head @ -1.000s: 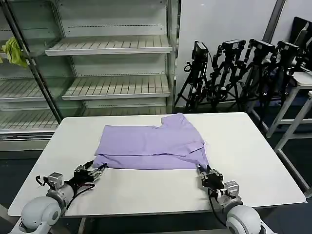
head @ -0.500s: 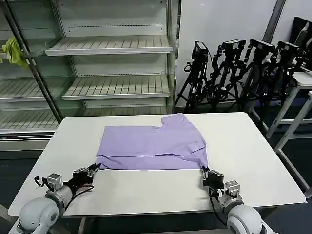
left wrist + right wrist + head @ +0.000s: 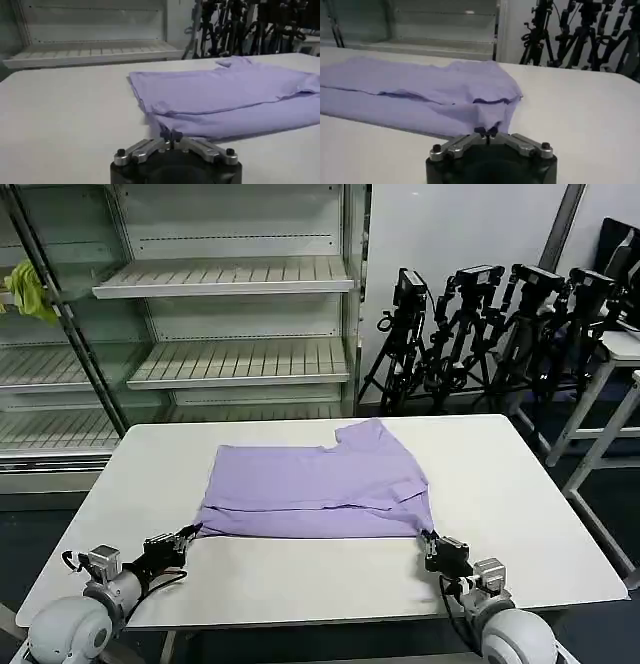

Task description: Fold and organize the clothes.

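Lying folded mid-table (image 3: 540,514), the lavender shirt (image 3: 315,489) has both near corners pinched: the left gripper (image 3: 187,534) is clamped on one, the right gripper (image 3: 428,537) on the other, low above the tabletop.

Each arm ends in a rounded pale grey shell, then a silver wrist block trailing black cables, then a black left tool (image 3: 186,534) and right tool (image 3: 428,538) with silver screw-studded finger links.
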